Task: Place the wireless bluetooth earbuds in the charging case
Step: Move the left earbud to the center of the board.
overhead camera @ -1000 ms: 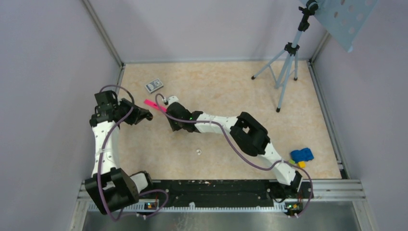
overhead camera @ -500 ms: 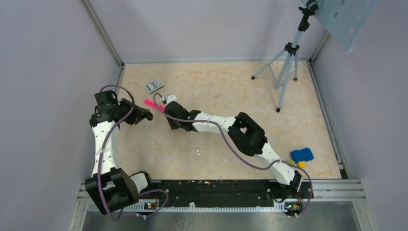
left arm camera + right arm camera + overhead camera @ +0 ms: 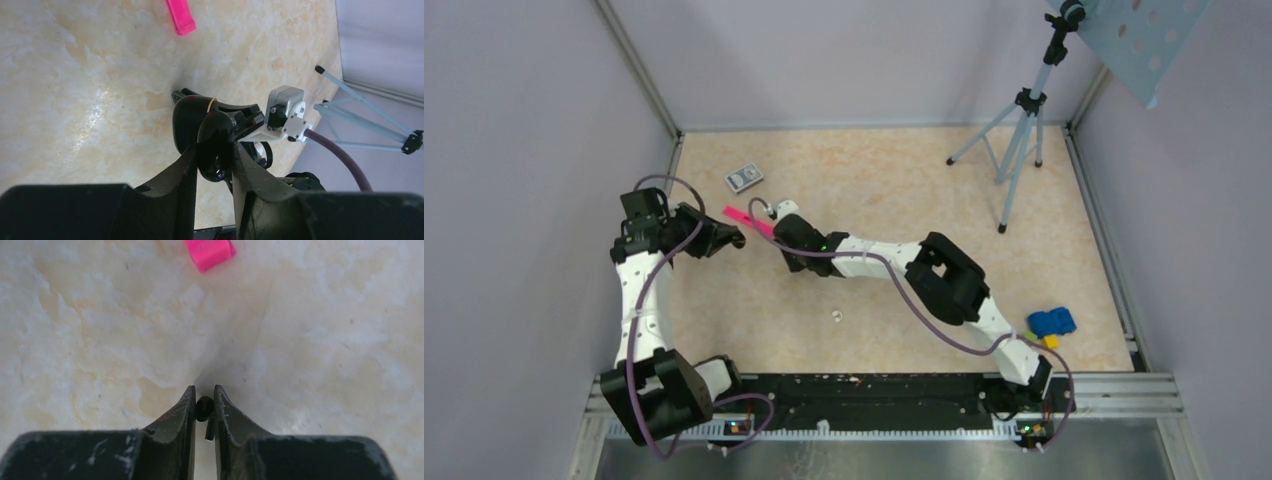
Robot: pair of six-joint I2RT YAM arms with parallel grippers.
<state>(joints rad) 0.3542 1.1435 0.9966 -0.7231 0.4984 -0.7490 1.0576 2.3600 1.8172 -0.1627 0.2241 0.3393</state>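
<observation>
Right wrist: right pincer (image 3: 204, 390) clamps a tiny black stemmed plastic earbud (image 3: 203, 409). Lift it level toward the glossy black case (image 3: 215, 167) pinched by left pincer (image 3: 214, 150).

Pink strip (image 3: 746, 220): left gripper (image 3: 214, 146) and right gripper (image 3: 204, 390) crowded its near side; grey box (image 3: 744, 177) lay just beyond; tabletop (image 3: 894, 180) right of it lay open up to tripod (image 3: 1027, 101).

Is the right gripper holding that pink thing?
No, the pink object lies on the table beyond the right gripper, which is shut on a small black item.
</observation>
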